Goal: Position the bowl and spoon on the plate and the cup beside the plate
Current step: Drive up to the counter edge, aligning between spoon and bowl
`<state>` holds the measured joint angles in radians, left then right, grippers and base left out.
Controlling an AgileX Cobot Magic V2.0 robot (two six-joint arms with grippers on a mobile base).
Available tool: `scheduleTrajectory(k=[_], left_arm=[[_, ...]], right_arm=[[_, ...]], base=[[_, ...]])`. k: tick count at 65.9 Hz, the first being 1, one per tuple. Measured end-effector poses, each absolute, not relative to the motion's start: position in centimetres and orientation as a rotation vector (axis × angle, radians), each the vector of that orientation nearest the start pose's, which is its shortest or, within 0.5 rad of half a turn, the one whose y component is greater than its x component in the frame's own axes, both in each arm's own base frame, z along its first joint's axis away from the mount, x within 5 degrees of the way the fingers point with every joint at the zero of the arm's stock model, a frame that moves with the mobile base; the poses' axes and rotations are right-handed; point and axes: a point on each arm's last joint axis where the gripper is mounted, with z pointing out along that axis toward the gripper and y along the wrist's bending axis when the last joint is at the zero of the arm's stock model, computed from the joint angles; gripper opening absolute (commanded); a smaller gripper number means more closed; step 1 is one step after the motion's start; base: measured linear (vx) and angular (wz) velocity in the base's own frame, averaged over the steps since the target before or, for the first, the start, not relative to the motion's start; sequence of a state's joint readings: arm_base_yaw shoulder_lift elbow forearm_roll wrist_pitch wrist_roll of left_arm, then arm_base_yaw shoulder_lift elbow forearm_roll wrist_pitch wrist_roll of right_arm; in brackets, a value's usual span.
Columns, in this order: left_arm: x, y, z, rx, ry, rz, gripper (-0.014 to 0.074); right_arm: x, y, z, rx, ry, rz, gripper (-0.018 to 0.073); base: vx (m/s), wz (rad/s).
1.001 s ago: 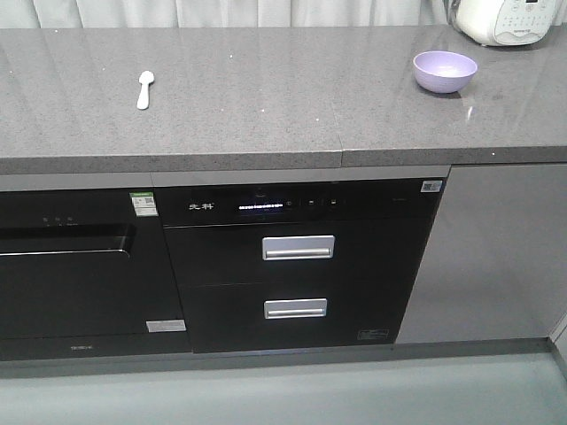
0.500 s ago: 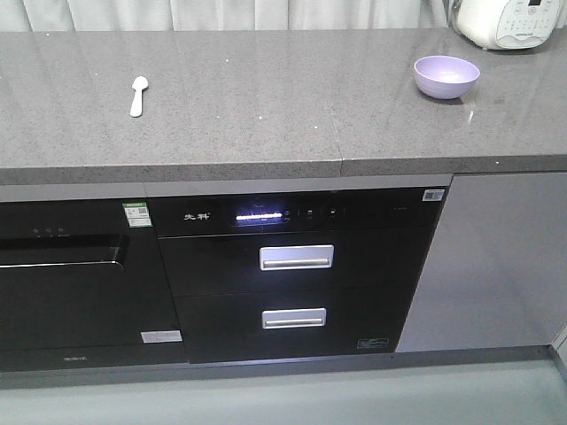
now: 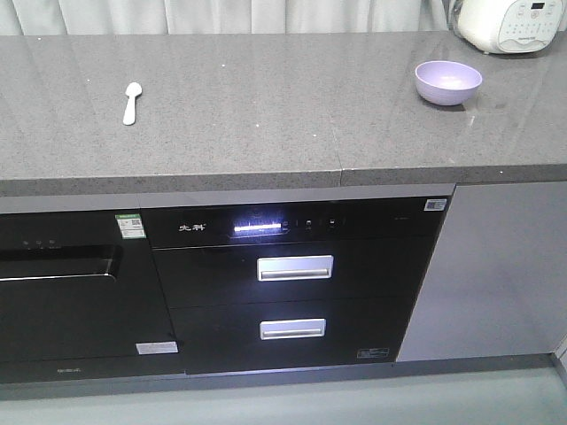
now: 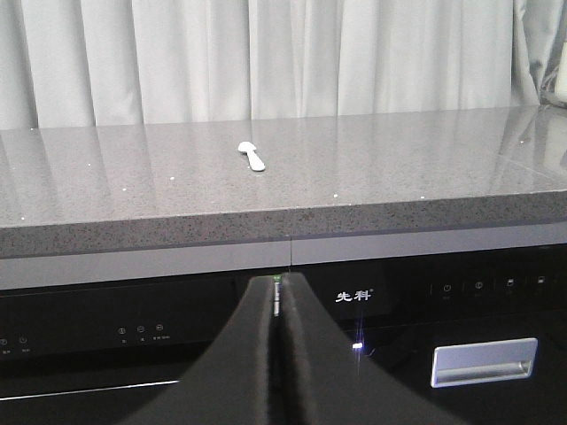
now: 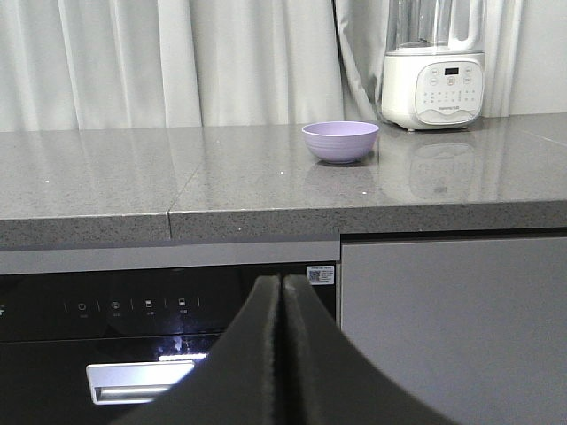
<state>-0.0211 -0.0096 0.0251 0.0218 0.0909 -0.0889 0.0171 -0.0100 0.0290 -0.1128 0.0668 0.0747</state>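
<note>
1. The left gripper [image 4: 280, 282] has its two dark fingers pressed together with nothing between them. It sits above the height of the countertop [image 4: 372, 177] and points level ahead, which I read as a tucked posture with no grasp begun.
2. The right gripper [image 5: 282, 280] is the same: fingers closed on each other, empty, above countertop height before the cabinet.
3. The spoon [image 4: 252, 156] lies flat on the countertop at about twelve o'clock from the left gripper, well apart from it. In the front view it is at ten o'clock, scoop toward twelve and handle toward six. That side suits the left arm.
4. The bowl [image 5: 340, 141] stands mouth up at about one o'clock from the right gripper. A white appliance [image 5: 434, 75] stands near it at two o'clock, not touching, so the right arm is the natural one for it.
5. Neither the plate nor the cup shows in any view, so I judge the arranging not yet started.
</note>
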Motion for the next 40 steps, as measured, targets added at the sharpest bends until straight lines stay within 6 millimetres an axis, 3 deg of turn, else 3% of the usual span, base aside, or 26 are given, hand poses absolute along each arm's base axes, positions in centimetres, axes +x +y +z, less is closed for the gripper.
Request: scheduleTrajectory(k=[40], left_arm=[[5.67,-0.10,19.70,-0.038,1.590,-0.067,-0.0006]], right_arm=[[5.69,0.03,19.79,-0.037,1.569,-0.022,-0.0005]], base=[[0.05,0.01]])
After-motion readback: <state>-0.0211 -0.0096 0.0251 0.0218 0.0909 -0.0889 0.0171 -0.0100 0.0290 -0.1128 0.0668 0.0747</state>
